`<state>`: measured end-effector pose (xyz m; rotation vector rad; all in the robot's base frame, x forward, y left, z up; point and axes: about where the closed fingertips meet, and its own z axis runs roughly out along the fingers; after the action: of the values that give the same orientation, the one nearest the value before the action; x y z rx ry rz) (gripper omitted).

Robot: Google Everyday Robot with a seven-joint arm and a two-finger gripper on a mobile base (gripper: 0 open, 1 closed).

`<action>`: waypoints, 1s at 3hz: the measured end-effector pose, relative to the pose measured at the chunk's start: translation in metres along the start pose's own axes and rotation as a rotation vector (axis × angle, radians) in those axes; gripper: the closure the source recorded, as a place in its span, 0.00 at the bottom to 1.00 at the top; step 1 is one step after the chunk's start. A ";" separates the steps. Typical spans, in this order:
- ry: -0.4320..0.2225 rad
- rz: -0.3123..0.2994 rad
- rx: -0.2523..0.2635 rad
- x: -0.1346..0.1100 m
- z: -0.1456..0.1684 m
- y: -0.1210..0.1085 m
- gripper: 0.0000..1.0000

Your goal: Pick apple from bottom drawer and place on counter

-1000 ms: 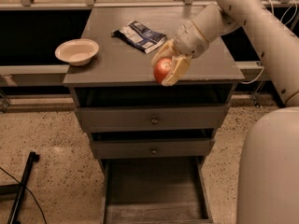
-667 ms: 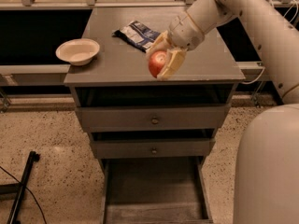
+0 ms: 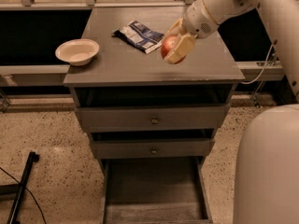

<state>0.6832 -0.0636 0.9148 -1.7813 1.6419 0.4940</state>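
My gripper (image 3: 174, 45) is shut on the red-orange apple (image 3: 167, 46) and holds it just above the grey counter (image 3: 117, 64), right of its middle. The cream fingers (image 3: 182, 48) clamp the fruit from both sides. The arm reaches in from the upper right. The bottom drawer (image 3: 154, 190) stands pulled out below the cabinet, and its worn grey floor shows nothing in it.
A cream bowl (image 3: 77, 51) sits at the counter's left edge. A blue and white snack bag (image 3: 138, 35) lies just left of the apple. Two upper drawers with round knobs (image 3: 154, 121) are shut. The robot's white body (image 3: 268, 167) fills the lower right.
The gripper has carried the apple up and back from the counter's front edge, to above the counter beside the snack bag.
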 end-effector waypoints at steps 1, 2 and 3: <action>0.036 0.192 0.108 0.026 -0.008 -0.030 1.00; 0.032 0.342 0.164 0.056 -0.007 -0.046 1.00; 0.005 0.444 0.189 0.082 -0.004 -0.053 1.00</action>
<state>0.7462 -0.1260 0.8739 -1.2830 2.0230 0.5077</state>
